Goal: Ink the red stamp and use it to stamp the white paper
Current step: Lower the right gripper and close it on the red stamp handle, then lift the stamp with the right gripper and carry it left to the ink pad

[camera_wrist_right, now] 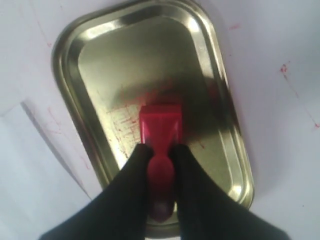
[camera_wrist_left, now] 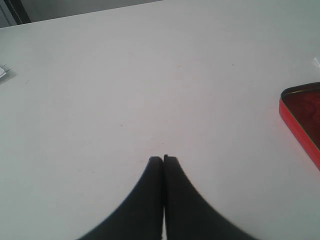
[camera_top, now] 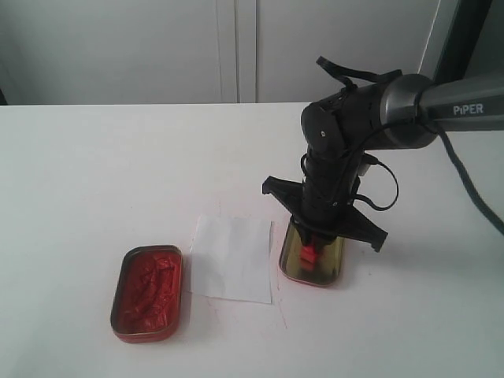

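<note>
The red stamp [camera_wrist_right: 160, 131] stands inside the gold tin lid [camera_wrist_right: 125, 45], base down on the lid's floor. My right gripper [camera_wrist_right: 160, 152] is shut on the stamp's narrow handle. From the exterior view the same gripper [camera_top: 313, 240] points straight down over the gold tin lid [camera_top: 331, 268], with the red stamp [camera_top: 309, 253] showing below it. The white paper [camera_top: 232, 257] lies flat just left of the lid, and the paper [camera_wrist_right: 20, 165] shows in the right wrist view. My left gripper [camera_wrist_left: 163, 159] is shut on nothing, over bare tabletop.
A tin of lumpy red ink paste [camera_top: 147, 292] sits left of the paper, and the ink tin [camera_wrist_left: 302, 117] shows at the edge of the left wrist view. Red smears mark the table [camera_wrist_right: 285, 70] around the lid.
</note>
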Controlling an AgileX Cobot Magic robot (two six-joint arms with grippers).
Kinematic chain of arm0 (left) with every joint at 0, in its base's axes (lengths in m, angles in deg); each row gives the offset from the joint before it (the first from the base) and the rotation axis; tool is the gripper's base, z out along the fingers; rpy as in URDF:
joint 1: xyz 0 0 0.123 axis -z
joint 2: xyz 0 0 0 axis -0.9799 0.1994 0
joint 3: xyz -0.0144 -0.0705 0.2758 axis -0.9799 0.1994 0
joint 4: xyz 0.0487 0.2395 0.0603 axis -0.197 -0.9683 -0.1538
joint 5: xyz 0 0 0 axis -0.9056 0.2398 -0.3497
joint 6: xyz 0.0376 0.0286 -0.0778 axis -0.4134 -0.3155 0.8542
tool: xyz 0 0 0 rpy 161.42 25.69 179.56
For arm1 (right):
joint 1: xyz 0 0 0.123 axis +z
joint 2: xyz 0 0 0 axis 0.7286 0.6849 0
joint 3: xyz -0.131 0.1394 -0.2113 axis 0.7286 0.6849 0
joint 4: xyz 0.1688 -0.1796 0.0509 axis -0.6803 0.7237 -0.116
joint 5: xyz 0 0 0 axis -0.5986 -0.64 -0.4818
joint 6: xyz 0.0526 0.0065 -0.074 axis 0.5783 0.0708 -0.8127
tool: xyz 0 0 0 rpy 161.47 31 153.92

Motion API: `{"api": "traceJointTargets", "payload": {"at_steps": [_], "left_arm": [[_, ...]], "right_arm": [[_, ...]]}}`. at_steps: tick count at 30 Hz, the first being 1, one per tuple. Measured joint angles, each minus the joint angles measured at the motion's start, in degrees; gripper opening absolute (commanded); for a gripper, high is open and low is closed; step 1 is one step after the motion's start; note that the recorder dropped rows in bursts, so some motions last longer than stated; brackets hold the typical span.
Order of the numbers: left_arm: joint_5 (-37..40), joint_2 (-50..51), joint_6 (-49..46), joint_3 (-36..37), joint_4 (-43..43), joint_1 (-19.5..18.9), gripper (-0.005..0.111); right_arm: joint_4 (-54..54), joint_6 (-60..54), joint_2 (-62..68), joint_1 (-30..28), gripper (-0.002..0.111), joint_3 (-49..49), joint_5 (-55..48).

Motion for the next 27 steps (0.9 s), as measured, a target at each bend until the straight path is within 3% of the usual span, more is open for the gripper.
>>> {"api": "traceJointTargets", "payload": {"at_steps": [27], "left_arm": [[0.0, 0.0, 0.0, 0.0, 0.0, 0.0, 0.0]], "right_arm": [[0.0, -15.7, -7.4, 0.1, 0.0, 0.0, -0.2]]}}
